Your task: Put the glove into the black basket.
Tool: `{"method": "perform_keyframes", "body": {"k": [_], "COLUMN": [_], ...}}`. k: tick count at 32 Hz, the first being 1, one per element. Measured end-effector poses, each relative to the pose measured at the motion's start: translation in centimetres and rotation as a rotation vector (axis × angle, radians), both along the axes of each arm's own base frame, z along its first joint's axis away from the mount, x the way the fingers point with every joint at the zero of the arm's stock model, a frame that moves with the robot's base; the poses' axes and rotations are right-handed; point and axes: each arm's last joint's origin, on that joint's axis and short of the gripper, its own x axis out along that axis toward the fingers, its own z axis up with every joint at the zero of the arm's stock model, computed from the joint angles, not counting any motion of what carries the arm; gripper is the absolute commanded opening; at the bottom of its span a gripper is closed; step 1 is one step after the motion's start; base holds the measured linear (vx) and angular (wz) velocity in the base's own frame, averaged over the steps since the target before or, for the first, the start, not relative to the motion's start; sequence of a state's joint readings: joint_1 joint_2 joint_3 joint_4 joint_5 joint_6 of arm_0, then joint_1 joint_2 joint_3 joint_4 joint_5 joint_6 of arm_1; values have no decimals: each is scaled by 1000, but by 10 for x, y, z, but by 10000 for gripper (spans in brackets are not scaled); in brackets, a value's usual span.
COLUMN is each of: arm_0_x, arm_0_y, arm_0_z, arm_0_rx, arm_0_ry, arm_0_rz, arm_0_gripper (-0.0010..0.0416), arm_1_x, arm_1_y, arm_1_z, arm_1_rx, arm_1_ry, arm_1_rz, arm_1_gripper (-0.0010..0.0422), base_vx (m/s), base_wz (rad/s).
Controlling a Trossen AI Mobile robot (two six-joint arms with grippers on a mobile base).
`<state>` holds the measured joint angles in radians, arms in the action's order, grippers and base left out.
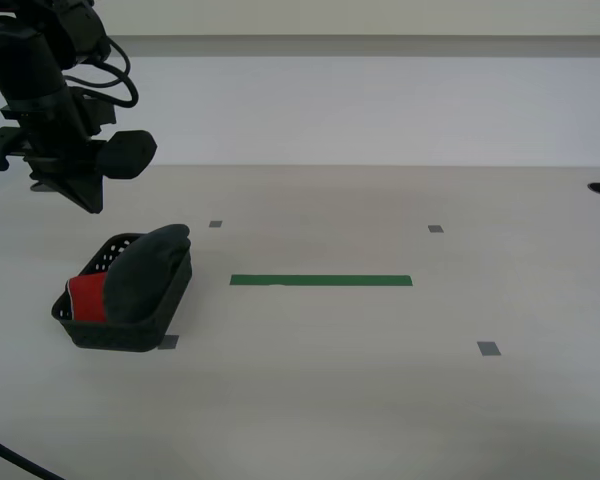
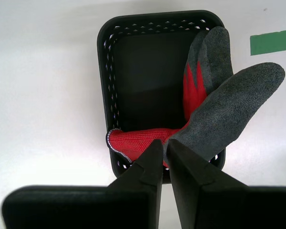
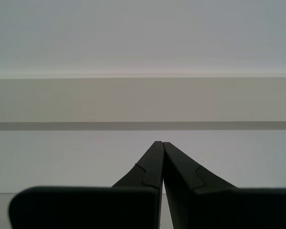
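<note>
And there's the glove (image 1: pixel 140 275), dark grey rubbery fingers and bright red cuff, lying in the black basket (image 1: pixel 115 335), fingers draped out over the far-right rim. The basket, rectangular with round corners and perforated sides, sits on the table at the exterior view's left.

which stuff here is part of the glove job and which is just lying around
Part of the job:
- glove, draped over the basket rim, partly inside
- black basket
- my second tool, shut, above the basket

Just lying about:
- green tape strip
- small grey tape squares
</note>
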<state>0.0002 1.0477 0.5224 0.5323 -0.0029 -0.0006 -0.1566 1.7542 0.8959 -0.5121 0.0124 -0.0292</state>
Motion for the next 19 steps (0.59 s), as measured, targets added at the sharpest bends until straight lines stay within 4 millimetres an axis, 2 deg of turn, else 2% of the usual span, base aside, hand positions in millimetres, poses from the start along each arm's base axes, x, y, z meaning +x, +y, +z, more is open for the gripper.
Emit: {"method": "perform_keyframes", "body": {"k": [19], "arm_0_x": [0], "arm_0_y": [0], "arm_0_z": [0], "arm_0_rx": [0], "arm_0_ry": [0], "arm_0_rz": [0], "arm_0_gripper": [1], "arm_1_x": [1], "arm_1_y": [0], "arm_1_z": [0], "arm_1_rx": [-1], "arm_1_ry": [-6], "arm_1_rz": [0], "arm_1_gripper": [11], "base_vx": [0], "base_wz": [0]}}
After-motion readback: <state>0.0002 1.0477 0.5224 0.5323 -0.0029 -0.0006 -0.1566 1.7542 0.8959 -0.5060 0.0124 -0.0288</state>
